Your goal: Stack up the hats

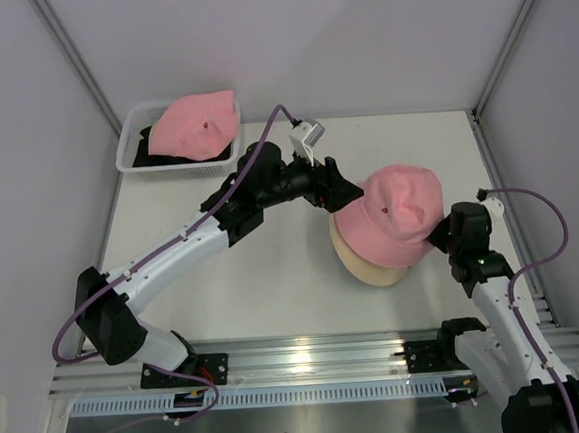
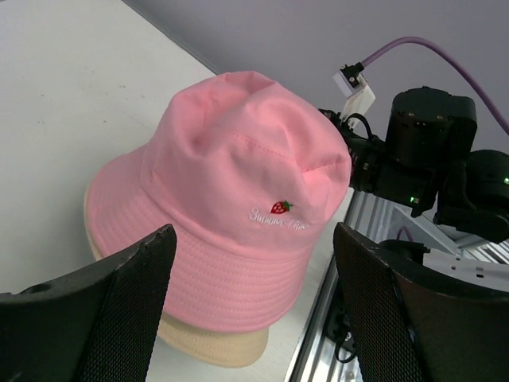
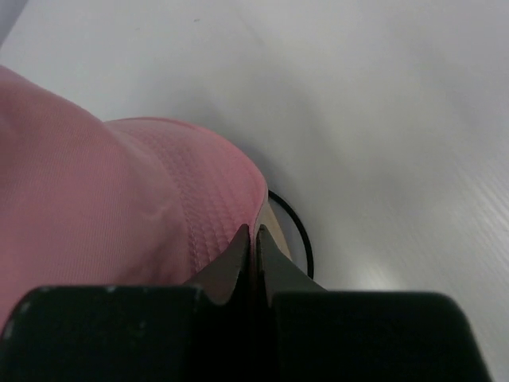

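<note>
The left gripper (image 2: 254,239) is spread wide, its two mesh-faced fingers (image 2: 135,294) standing apart in the lower corners of the wrist view, with nothing between them. It points at the pink hat (image 2: 238,175), just short of the crown. That hat sits crown up on a cream hat (image 2: 215,346) right of centre on the table (image 1: 274,278). Behind the gripper, the left arm slants down to its base at lower left.

The right gripper (image 3: 251,237) has its fingers pressed together at the pink hat's brim edge. Whether cloth is nipped between them cannot be told. A black wire loop (image 3: 296,227) shows just beyond the tips. The right arm rises from lower right, its wrist bent in toward the hat.

At upper left, a white basket (image 1: 129,154) holds another pink hat (image 1: 197,123) over a black hat (image 1: 149,152).
</note>
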